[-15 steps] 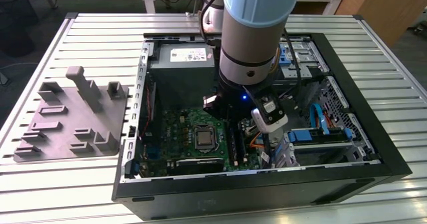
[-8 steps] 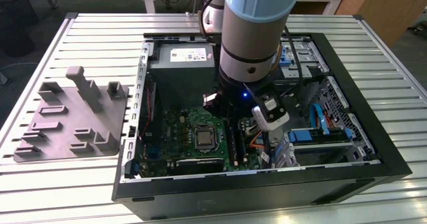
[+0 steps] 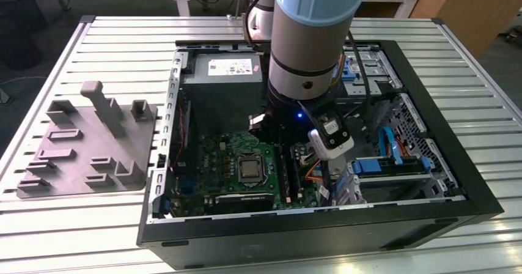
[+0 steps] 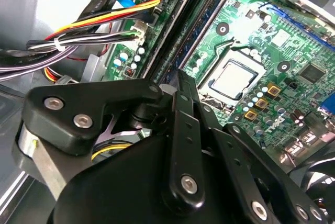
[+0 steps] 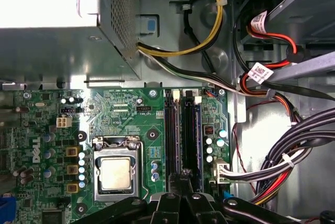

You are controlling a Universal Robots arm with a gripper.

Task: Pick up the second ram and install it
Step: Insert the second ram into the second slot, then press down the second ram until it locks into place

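Two long black slots run side by side on the green motherboard (image 5: pixel 120 116), next to the processor socket (image 5: pixel 115 171). A thin stick with bluish chips, the second ram (image 5: pixel 189 135) (image 4: pixel 201 30), stands in one of them. My gripper (image 5: pixel 183 177) (image 4: pixel 180 80) is shut, its black fingertips pressed together right over the near end of that stick. I cannot tell whether they touch it. In the exterior view the arm (image 3: pixel 306 54) reaches down into the open computer case (image 3: pixel 424 219) above the slots (image 3: pixel 285 170).
Bundled black, yellow and red cables (image 5: pixel 272 166) lie close beside the slots. The power supply box (image 5: pixel 57 41) fills the case's far left corner. Blue-latched drive bays (image 3: pixel 392 164) sit on the exterior view's right. A grey fixture tray (image 3: pixel 85 145) with upright blocks rests on the slatted table, left of the case.
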